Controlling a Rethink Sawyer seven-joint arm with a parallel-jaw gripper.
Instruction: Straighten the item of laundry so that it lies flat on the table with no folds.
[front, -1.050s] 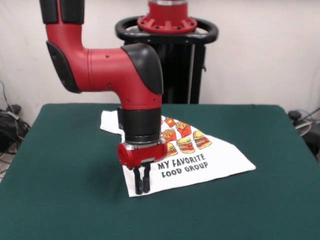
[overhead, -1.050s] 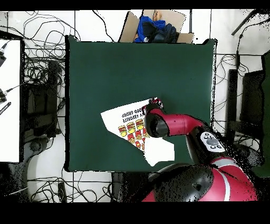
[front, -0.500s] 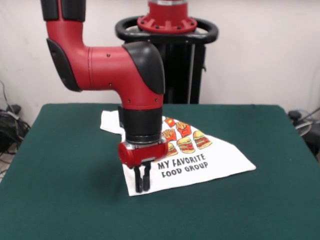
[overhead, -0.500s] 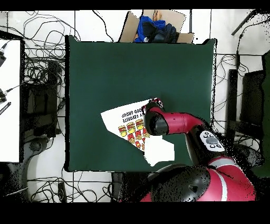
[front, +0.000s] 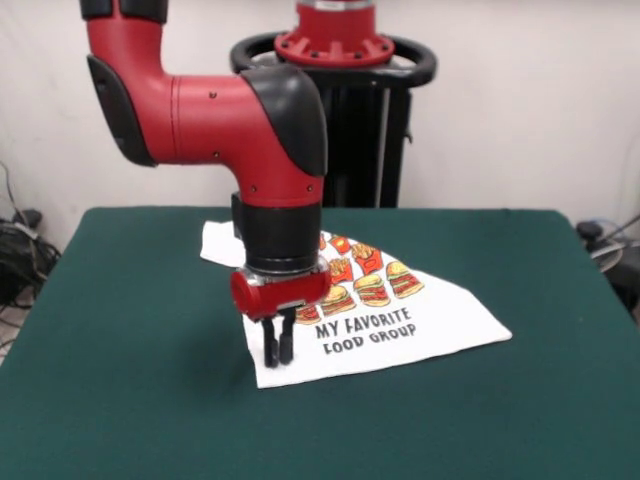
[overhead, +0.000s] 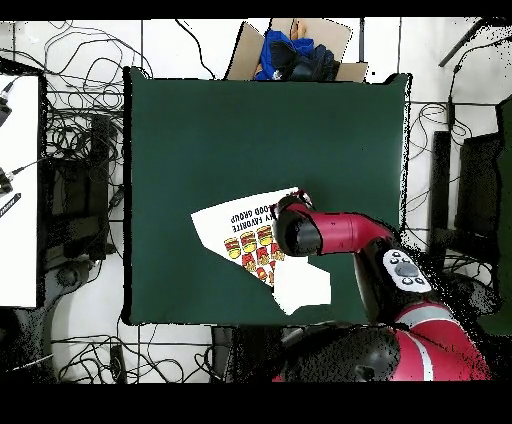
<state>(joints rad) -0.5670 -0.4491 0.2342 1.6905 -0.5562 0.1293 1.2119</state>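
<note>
A: Where's the T-shirt (front: 400, 320)?

B: Centre of the front view, on the green bench (front: 140, 400). It's folded into a rough triangle, print and text facing up, one corner at lower left.

A: And my gripper (front: 277, 352)?

B: Right over that lower-left corner, fingers close together and pointing down. I can't tell whether cloth is pinched between them.

A: How will it handle?

B: I'd judge light, limp cotton; it'll drag and bunch. I'd pinch a corner or hem of the top layer and peel it outward.
</note>
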